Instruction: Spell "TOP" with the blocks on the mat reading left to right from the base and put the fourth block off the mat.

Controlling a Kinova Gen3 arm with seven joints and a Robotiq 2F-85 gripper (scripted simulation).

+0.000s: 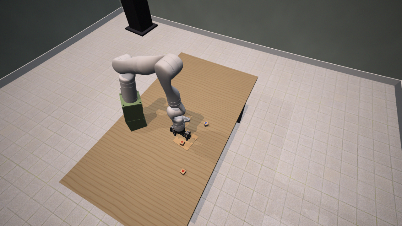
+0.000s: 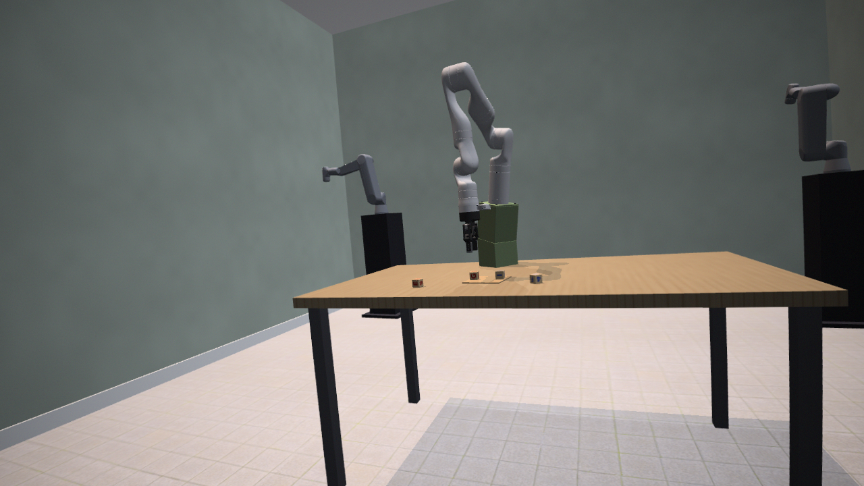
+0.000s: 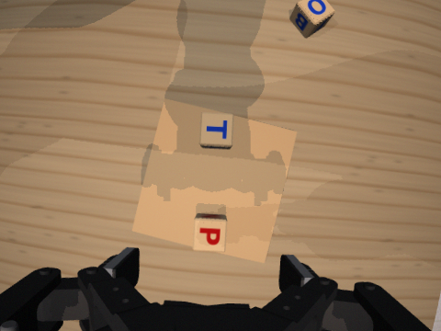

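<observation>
While my claw (image 3: 209, 264) hangs wide and empty above the mat (image 3: 270, 215), T (image 3: 216, 131) and P (image 3: 209, 233) sit there — O (image 3: 312, 14) waits on the tabletop (image 3: 367, 129), likely light, rigid, best pinched across flat opposite sides.

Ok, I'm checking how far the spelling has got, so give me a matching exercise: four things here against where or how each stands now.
Things:
1. T block
2. O block
3. A block
4. gripper

States:
a. open, above the P block, holding nothing
b. on the mat, blue letter up
c. off the mat, red letter up
d. off the mat, blue letter up

Pairs: 1-b, 2-d, 3-c, 4-a
</observation>
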